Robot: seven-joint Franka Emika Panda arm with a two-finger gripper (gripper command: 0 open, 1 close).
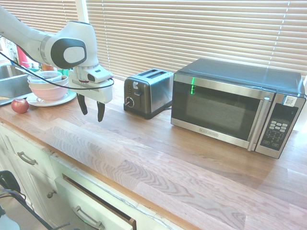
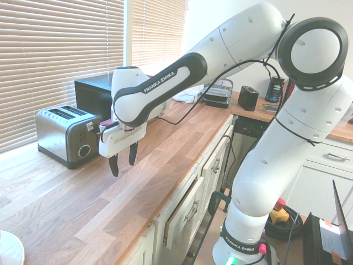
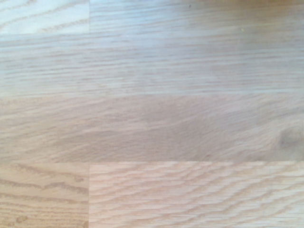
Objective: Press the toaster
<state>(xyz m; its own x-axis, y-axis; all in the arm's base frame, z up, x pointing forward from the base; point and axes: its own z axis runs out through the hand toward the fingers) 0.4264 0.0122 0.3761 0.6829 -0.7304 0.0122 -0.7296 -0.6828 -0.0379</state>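
Hanging open and empty above the wooden desk, claw just off the dark end panel of the two-slot toaster. Toaster upright on the desk, beside the microwave oven, with lever near the top of the panel, above the round knob. Best to close the fingers first, for one firm tip. Then raise above the lever, line up over its tab and press straight down, close to the panel but not scraping it. Avoid pushing sideways: likely to slide or tip so light a body.
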